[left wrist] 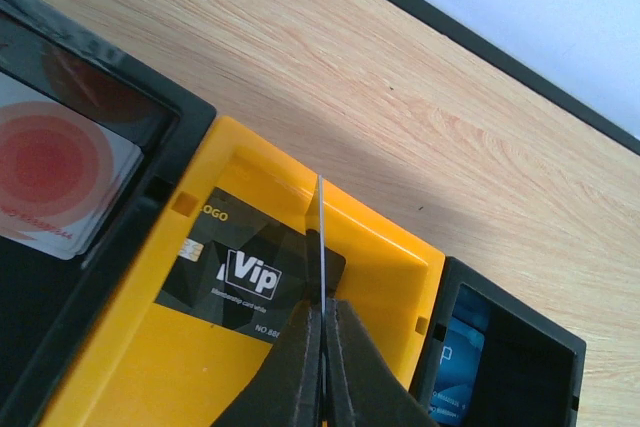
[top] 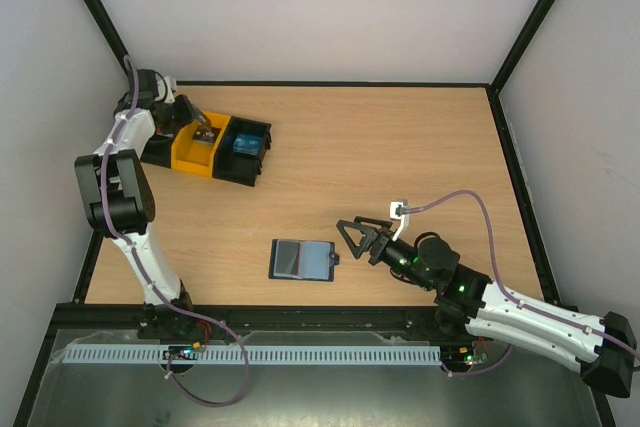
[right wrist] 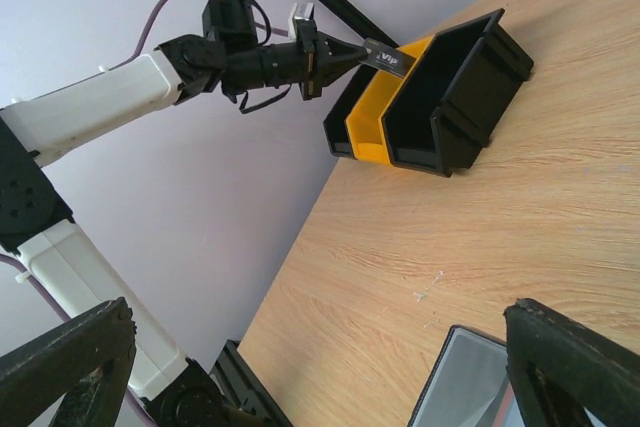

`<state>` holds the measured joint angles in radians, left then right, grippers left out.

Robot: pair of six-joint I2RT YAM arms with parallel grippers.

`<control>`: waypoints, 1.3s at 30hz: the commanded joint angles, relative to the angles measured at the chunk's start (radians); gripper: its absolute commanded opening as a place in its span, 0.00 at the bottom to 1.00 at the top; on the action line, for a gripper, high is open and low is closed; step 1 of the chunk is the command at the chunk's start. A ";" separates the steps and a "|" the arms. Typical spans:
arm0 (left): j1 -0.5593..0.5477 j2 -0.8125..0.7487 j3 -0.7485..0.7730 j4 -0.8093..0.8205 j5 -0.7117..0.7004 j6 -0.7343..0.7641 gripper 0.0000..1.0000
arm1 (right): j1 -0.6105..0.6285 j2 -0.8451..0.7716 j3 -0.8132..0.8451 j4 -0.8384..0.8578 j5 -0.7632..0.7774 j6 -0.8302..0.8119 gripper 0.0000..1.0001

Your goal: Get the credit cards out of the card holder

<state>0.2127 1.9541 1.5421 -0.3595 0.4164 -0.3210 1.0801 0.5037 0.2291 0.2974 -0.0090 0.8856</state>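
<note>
The card holder (top: 302,259) lies open and flat on the table, dark blue with a paler grey inner panel; its corner shows in the right wrist view (right wrist: 470,387). My right gripper (top: 342,242) is open and empty just right of it, jaws spread wide (right wrist: 320,312). My left gripper (top: 205,133) is over the yellow bin (top: 190,157), shut on a thin card seen edge-on (left wrist: 322,237). From the right wrist view this held card (right wrist: 388,58) is dark and reads "VIP". A black VIP card (left wrist: 240,267) lies flat in the yellow bin (left wrist: 120,367).
The yellow bin sits in a row with black bins (top: 245,152) at the back left. The left black bin holds a red-and-white card (left wrist: 50,177); the right one holds a blue card (left wrist: 460,357). A black frame rail (top: 505,137) edges the table.
</note>
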 commanded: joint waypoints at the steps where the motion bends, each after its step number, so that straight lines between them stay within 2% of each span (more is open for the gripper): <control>1: -0.008 0.041 0.052 -0.006 -0.027 0.030 0.03 | 0.002 0.005 0.008 0.020 0.030 -0.001 0.98; 23: -0.043 0.167 0.120 -0.011 -0.064 0.108 0.03 | 0.003 0.019 0.014 0.005 0.061 -0.016 0.98; 29: -0.059 0.175 0.131 -0.013 -0.089 0.119 0.08 | 0.003 0.010 0.016 -0.014 0.067 -0.019 0.98; 31: -0.058 0.178 0.140 -0.015 -0.073 0.124 0.03 | 0.003 0.001 0.015 -0.020 0.069 -0.020 0.98; 36: -0.063 0.172 0.151 -0.009 0.006 0.131 0.03 | 0.004 -0.015 0.010 -0.032 0.080 -0.025 0.98; 39: -0.072 0.189 0.178 -0.036 0.000 0.155 0.03 | 0.003 -0.015 0.008 -0.028 0.075 -0.023 0.98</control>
<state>0.1513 2.1185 1.6650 -0.3702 0.3836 -0.2050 1.0801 0.4976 0.2329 0.2775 0.0444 0.8776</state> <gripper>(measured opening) 0.031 0.977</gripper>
